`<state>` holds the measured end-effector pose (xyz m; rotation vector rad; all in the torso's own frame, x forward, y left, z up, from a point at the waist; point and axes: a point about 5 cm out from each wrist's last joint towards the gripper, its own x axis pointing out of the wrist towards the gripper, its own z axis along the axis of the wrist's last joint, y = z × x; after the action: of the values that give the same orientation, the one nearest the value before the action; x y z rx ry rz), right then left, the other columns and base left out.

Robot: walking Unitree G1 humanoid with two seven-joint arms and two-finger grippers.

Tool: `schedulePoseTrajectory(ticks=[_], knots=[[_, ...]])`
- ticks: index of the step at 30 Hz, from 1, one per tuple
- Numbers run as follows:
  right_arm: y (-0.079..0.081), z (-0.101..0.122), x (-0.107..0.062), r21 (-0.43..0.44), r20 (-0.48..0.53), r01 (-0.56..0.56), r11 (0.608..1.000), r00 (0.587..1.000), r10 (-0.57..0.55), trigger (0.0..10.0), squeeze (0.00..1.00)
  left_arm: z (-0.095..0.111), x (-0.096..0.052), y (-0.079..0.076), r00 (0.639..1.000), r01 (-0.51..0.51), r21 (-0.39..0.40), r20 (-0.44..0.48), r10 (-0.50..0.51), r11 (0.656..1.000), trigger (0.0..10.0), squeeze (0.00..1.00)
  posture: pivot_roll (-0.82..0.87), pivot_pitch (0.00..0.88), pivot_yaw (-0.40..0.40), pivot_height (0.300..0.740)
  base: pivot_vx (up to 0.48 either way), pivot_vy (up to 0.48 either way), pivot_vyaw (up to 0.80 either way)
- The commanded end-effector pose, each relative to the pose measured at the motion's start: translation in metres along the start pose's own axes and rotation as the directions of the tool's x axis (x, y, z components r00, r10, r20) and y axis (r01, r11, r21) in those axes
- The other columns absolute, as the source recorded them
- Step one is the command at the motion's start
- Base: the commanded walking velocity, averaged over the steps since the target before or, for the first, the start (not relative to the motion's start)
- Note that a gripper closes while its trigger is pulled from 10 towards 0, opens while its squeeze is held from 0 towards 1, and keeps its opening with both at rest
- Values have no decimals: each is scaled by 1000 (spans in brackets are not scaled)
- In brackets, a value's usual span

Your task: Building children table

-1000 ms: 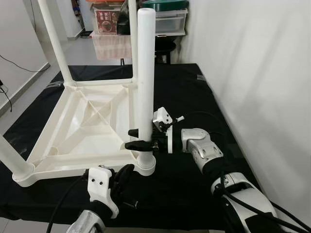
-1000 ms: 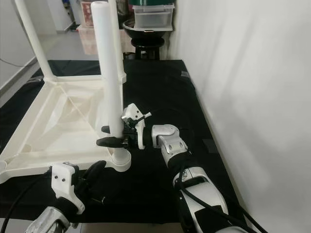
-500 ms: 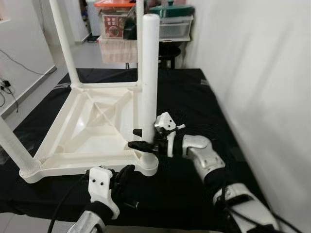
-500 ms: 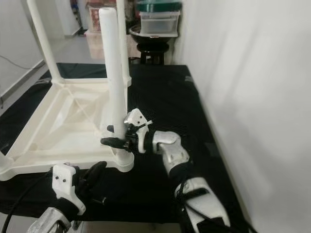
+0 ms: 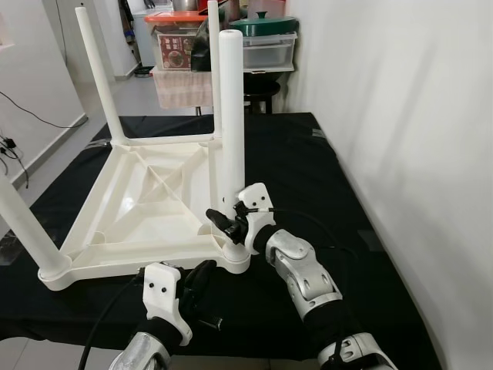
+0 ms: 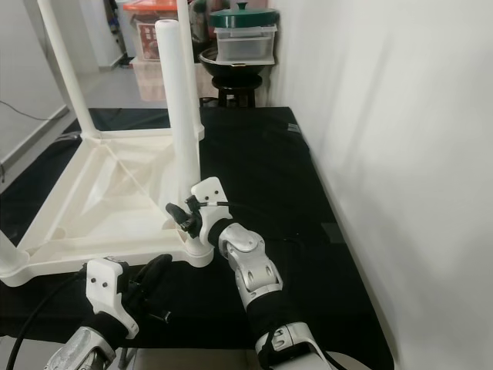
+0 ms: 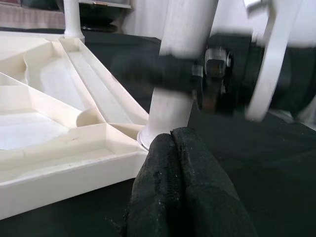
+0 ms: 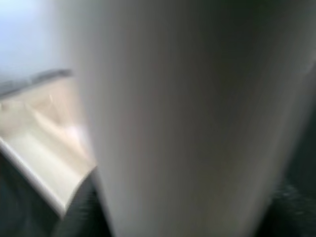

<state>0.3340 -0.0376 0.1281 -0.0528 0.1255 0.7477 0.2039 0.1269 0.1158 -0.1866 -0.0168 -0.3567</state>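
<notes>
The white plastic children's table (image 5: 142, 196) lies upside down on a black cloth. Its near right leg (image 5: 231, 116) stands upright in the corner socket (image 5: 233, 260). My right gripper (image 5: 226, 226) is at the bottom of that leg, its black fingers closed around it just above the socket; in the right wrist view the blurred leg (image 8: 187, 113) is very close. My left gripper (image 5: 202, 287) hovers low over the cloth in front of the same corner, shut and holding nothing. In the left wrist view its fingers (image 7: 192, 168) are pressed together and point at the socket (image 7: 163, 123).
Three other legs (image 5: 98, 77) stand upright at the remaining corners. A white wall (image 5: 400, 116) runs close along the right. Storage boxes (image 5: 181, 35), a green-lidded pot (image 5: 268, 23) and a dark stool (image 5: 258, 86) stand behind the cloth. The cloth's front edge (image 5: 69, 335) is near me.
My right arm has swung round, so the forearm now comes from below instead of from the side, while the gripper stays at the leg's base. The camera has shifted. The left gripper holds still.
</notes>
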Motion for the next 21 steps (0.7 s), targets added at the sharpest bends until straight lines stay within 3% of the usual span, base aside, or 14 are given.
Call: schedulePoseTrajectory(ticks=[1,3,4,5,7,8,10,12,13,14,16,19,20,21], knots=[[6,0,0,15,-9,-73,997,997,73,10000,1000,-3,-1,3,1000,-11,-2,-17,11,1000,10000,0,20,0,-22,740,0,0,0],[9,16,-1,-26,49,-198,980,979,199,10000,1000,-4,0,2,1000,-9,-3,-18,9,1000,10000,0,20,0,-20,740,0,0,0],[5,24,-3,-64,73,-298,953,951,302,10000,1000,-4,0,2,1000,-8,-4,-18,8,1000,10000,0,25,0,-20,740,0,0,0],[5,24,-3,-64,73,-298,953,951,302,10000,1000,-4,0,2,1000,-8,-4,-18,8,1000,10000,0,25,0,-20,740,0,0,0],[-5,32,-4,-113,75,-420,900,900,429,10000,1000,-4,0,2,1000,-7,-4,-18,7,1000,10000,0,28,0,-21,740,0,0,0],[-10,35,-4,-125,63,-464,877,878,474,10000,0,-4,0,2,1000,-7,-4,-18,7,1000,10000,0,28,0,-21,740,0,0,0],[-13,36,-4,-128,54,-482,867,869,491,10000,0,-4,1,2,1000,-7,-4,-18,7,1000,10000,0,28,0,-21,740,0,0,0],[-17,36,-3,-162,3,-543,824,834,551,10000,0,-4,1,2,1000,-7,-3,-18,7,1000,10000,0,33,0,-24,740,0,0,0],[-17,37,-4,-166,-20,-597,785,798,602,10000,0,-4,0,2,1000,-9,0,-19,9,1000,10000,0,47,0,-26,740,0,0,0],[-17,37,-4,-166,-20,-597,785,798,602,10000,0,-4,0,2,1000,-9,0,-19,9,1000,10000,0,47,0,-26,740,0,0,0],[-16,38,-3,-121,-25,-651,749,756,654,10000,0,-3,0,2,1000,-10,8,-20,10,1000,10000,0,47,0,-26,740,0,0,0],[-15,35,-1,-87,-48,-669,738,743,668,9804,0,-3,0,2,1000,-11,11,-20,12,1000,10000,0,65,0,-27,740,0,0,0],[-13,29,2,-64,-86,-681,730,732,676,0,0,-4,-1,2,1000,-13,16,-22,13,1000,10000,0,73,0,-26,740,0,0,0],[-13,29,2,-64,-86,-681,730,732,676,0,0,-4,-1,2,1000,-13,16,-22,13,1000,10000,0,73,0,-26,740,0,0,0]])
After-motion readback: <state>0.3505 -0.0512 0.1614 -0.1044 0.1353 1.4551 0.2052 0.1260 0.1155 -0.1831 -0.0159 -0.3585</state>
